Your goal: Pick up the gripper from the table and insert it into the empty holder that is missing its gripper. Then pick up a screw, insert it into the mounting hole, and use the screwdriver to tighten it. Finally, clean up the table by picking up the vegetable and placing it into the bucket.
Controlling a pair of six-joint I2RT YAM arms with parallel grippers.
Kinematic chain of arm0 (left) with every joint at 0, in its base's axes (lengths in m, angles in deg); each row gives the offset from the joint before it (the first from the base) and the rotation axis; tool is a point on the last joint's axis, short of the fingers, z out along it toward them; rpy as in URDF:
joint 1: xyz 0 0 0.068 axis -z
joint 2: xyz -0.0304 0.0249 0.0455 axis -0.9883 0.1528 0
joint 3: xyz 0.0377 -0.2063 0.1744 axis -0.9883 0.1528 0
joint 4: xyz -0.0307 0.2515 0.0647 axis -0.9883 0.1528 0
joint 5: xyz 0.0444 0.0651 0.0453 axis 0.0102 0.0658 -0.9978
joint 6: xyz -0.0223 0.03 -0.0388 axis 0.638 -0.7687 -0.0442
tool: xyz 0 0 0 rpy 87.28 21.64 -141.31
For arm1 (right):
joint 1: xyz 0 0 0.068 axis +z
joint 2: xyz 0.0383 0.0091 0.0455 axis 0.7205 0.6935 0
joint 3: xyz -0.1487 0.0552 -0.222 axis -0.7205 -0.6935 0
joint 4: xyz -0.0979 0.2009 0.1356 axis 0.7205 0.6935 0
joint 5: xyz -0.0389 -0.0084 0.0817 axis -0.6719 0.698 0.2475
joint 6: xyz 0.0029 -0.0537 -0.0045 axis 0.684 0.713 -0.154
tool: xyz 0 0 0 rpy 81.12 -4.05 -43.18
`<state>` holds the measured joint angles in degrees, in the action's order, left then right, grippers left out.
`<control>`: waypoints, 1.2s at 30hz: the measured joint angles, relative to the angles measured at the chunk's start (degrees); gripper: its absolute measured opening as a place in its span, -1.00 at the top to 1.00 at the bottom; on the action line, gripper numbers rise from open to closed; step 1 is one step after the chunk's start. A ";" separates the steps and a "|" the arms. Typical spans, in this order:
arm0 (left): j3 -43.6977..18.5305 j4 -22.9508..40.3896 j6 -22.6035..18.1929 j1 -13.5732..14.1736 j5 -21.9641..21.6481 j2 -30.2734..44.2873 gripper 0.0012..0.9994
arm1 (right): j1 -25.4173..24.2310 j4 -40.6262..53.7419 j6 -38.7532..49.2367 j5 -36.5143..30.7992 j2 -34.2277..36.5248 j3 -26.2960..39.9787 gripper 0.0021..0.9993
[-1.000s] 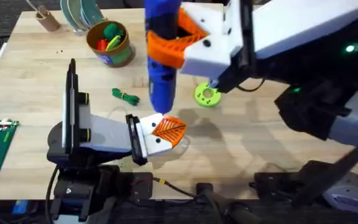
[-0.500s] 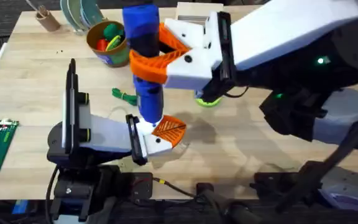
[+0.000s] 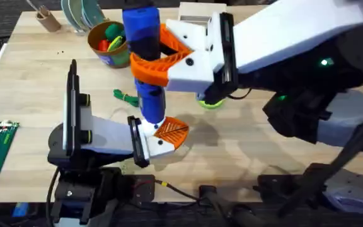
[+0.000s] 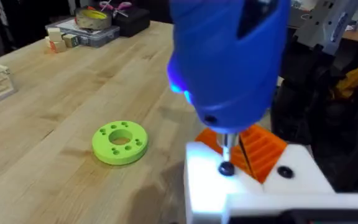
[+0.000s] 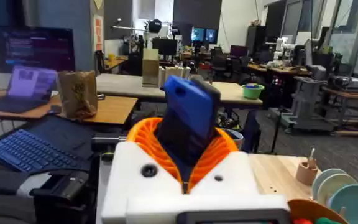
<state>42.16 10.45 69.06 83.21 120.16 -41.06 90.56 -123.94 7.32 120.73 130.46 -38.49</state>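
the right gripper (image 3: 162,53) is clamped around the blue screwdriver (image 3: 145,63), holding it upright with its orange pads on either side of the barrel. the thin metal bit (image 4: 226,144) points down and its tip rests on a dark screw (image 4: 227,168) in the white holder (image 4: 247,186). the orange gripper (image 3: 171,131) sits in that holder at the end of the left arm, just above the table (image 3: 244,135). i cannot tell how wide the left gripper (image 3: 159,140) stands. the small dark-green vegetable (image 3: 126,96) lies on the table to the left of the screwdriver, near the bucket (image 3: 110,43). a green disc (image 4: 120,142) lies flat nearby.
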 joint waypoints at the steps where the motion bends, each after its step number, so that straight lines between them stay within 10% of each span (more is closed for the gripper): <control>1: 0.00 0.00 0.00 0.00 0.00 0.02 0.99 | 0.00 0.06 0.23 -0.02 0.01 0.00 0.94; 36: 0.00 -0.02 0.00 0.00 -0.22 0.02 0.99 | 0.99 -0.74 1.27 -0.83 0.00 -0.02 0.94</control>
<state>42.16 10.43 69.06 83.21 119.95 -41.05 91.55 -124.68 8.58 119.90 130.46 -38.51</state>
